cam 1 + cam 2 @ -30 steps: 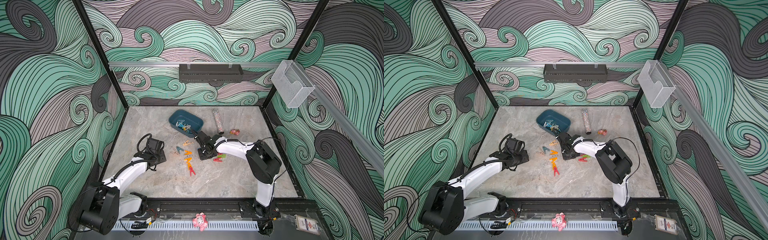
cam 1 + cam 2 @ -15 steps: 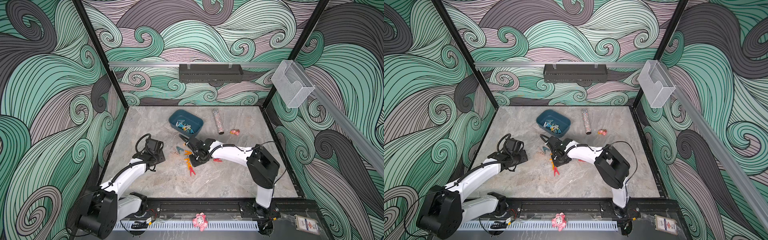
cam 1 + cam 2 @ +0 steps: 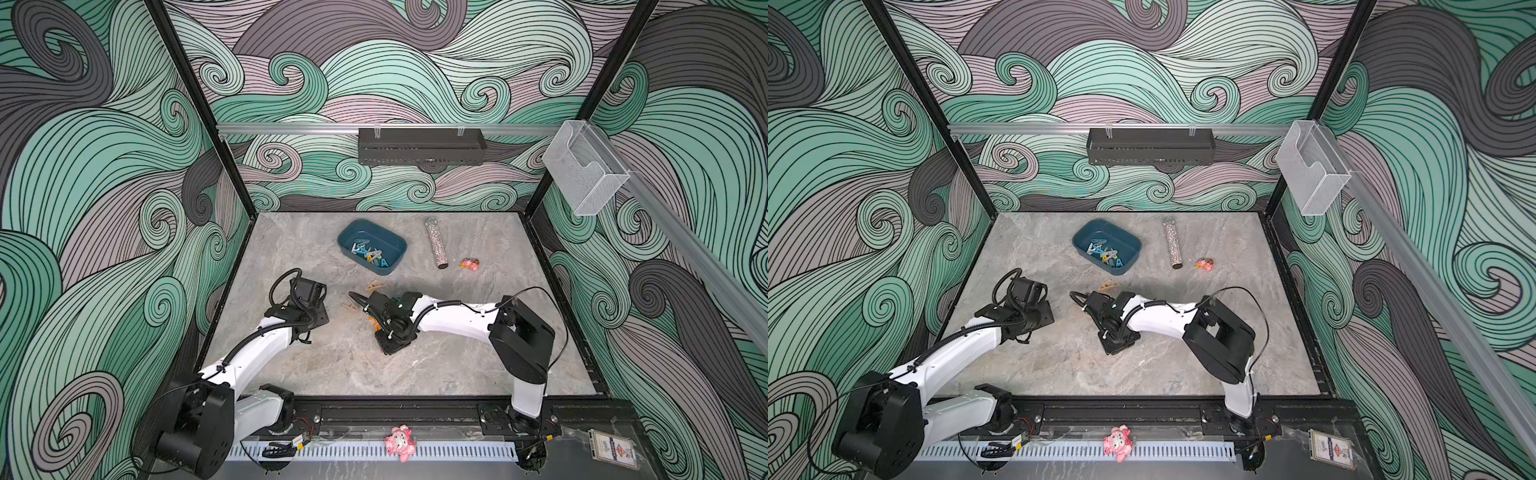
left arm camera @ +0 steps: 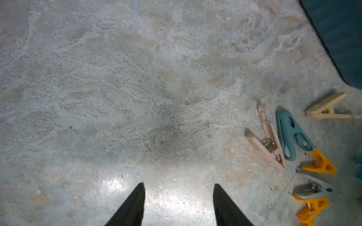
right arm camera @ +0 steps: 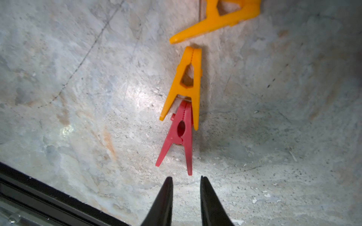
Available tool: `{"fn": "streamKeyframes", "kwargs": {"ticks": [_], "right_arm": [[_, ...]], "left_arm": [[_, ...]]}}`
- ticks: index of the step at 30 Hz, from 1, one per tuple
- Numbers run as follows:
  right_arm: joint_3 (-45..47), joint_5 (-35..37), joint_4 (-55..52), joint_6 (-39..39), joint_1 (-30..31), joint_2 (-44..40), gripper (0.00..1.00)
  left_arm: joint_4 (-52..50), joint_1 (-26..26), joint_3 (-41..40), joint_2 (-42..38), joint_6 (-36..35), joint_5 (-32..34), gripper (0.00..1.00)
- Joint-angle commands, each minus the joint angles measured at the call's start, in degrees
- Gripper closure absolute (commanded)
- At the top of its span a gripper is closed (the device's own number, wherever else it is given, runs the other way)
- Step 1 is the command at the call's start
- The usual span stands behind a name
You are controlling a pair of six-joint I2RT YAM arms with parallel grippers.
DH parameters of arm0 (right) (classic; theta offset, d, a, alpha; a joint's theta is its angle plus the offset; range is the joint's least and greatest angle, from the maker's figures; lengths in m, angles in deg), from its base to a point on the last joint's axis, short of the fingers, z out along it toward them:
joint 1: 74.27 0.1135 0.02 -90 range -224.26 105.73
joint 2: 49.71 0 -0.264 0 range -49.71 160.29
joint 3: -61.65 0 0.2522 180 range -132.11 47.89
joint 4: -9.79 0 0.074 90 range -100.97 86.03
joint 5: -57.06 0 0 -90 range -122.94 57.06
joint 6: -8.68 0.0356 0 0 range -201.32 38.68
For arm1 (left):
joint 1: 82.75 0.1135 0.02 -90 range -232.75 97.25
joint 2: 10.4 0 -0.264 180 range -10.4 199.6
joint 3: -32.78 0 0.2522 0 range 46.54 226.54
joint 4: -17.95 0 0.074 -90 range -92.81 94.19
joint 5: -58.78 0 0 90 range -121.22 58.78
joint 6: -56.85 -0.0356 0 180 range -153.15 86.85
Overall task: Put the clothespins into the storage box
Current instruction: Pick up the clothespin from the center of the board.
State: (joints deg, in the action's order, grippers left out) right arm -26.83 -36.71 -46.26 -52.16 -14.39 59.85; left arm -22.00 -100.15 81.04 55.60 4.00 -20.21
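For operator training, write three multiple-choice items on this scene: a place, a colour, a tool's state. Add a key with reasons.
1. The red clothespin, relative to the right tool, is: A. clamped in it; B. on the table just ahead of its tips; C. resting on top of it.
2. The neighbouring clothespin, straddling the red one's nose, is: A. green; B. purple; C. orange.
3. The left tool is: A. shut on a pin; B. open and empty; C. shut and empty.
Key: B, it lies before the tips; C, plainly orange plastic; B, bare table shows between its tips.
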Motion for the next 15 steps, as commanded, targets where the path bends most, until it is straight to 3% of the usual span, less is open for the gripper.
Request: {"fn": "streamKeyframes", "kwargs": {"ticks": [1, 7, 15], "right_arm": [[-1.95, 2.1, -0.97, -0.32, -0.53, 1.83, 0.78], [-1.75, 1.84, -0.66, -0.62, -0.51, 2.35, 0.89], [-1.04, 2.54, -0.7, -0.53, -0.54, 1.67, 0.95]], "left_arm": [[-1.2, 0.01, 1.27, 0.18, 0.58, -0.19, 0.42], [-0.97, 0.01, 1.12, 0.05, 0.51, -0.19, 0.42], [-0.56, 0.01, 1.42, 0.5, 0.39, -0.37, 0.42]]}}
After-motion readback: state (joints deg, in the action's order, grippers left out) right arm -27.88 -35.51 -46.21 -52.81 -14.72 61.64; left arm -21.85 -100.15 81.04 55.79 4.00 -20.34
